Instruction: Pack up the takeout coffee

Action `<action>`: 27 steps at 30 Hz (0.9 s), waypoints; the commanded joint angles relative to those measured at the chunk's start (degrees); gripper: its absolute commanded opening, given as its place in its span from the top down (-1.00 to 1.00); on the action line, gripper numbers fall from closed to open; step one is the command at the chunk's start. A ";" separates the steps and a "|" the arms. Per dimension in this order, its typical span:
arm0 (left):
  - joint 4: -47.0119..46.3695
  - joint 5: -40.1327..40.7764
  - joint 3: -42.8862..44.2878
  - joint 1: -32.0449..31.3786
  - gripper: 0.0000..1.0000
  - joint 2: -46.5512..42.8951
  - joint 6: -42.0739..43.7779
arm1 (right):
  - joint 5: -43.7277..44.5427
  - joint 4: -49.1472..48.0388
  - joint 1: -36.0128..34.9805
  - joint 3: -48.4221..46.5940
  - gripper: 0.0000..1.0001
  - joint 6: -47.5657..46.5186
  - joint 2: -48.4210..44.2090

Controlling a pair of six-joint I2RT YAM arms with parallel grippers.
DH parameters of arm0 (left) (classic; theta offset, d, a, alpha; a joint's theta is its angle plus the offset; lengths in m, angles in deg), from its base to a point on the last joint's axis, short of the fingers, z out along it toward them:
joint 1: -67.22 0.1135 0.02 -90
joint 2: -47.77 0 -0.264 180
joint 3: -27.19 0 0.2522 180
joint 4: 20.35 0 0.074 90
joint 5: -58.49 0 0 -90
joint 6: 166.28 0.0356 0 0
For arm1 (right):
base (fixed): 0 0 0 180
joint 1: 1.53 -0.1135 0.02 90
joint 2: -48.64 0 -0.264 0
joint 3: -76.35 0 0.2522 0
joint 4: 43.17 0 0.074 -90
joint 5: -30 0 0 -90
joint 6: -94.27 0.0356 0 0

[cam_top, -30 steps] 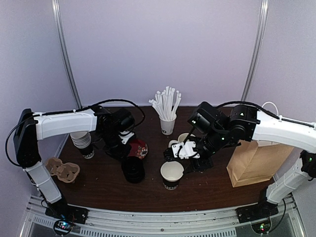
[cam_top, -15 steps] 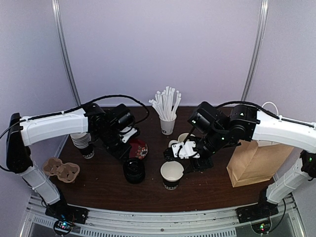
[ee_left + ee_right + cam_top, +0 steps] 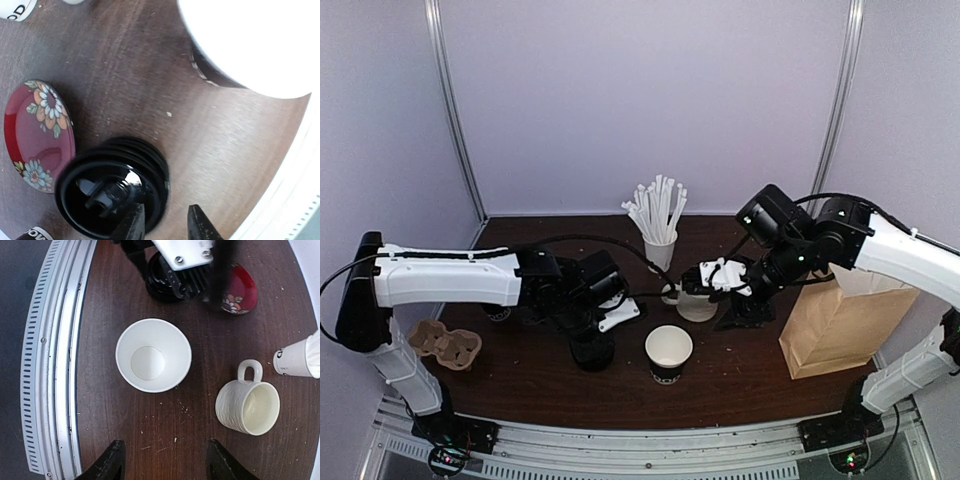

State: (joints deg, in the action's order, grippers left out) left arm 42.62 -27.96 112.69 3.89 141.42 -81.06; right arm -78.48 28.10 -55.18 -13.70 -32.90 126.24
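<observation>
One white paper cup [image 3: 668, 352] with a black lower band stood upright and lidless near the front edge of the bench [image 3: 520, 385], about midway along it. Just to its left, not touching it, sat a stack of black lids [image 3: 590, 350]. The left hand [image 3: 165, 222] hung low over that stack with only a narrow gap between its fingers. One finger lay over the top lid near its rim and the other stood outside the stack above bare wood. Wood showed between the rim and the outer finger, so nothing was pinched. A small red plate [image 3: 37, 135] painted with flowers lay just beside the stack. The right hand [image 3: 165, 462] hovered above the bench with its fingers spread wide and nothing between them, looking down on the cup. A cream ribbed mug [image 3: 247, 407] with a handle stood upright near the cup, on the side toward the back edge. Farther back, a white cup of straws [image 3: 660, 250] stood around the middle of the bench. A brown paper bag [image 3: 840, 325] stood by the right edge, and a cardboard cup carrier [image 3: 445, 342] lay near the front left corner.
</observation>
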 commanded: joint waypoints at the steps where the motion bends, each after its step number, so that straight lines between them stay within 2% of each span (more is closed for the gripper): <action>1: -2.11 2.66 1.61 0.68 0.18 4.48 1.15 | -4.21 0.15 5.21 1.24 -0.15 2.88 -3.82; 8: 0.40 3.92 3.41 0.71 0.23 8.03 -1.12 | -4.96 -0.76 7.67 1.50 -0.15 2.98 -4.76; 19: 2.84 4.01 4.74 0.66 0.65 7.77 -3.00 | -6.09 -1.93 7.68 1.94 -0.15 2.99 -3.69; 27: 5.62 3.07 6.04 0.80 0.81 6.94 -3.55 | -6.17 -1.89 7.68 2.04 -0.15 3.23 -3.69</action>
State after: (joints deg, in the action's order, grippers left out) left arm 45.96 -24.50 116.41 4.39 149.72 -83.64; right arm -83.86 27.32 -47.74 -11.93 -30.21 122.61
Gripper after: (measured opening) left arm 0.112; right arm 0.575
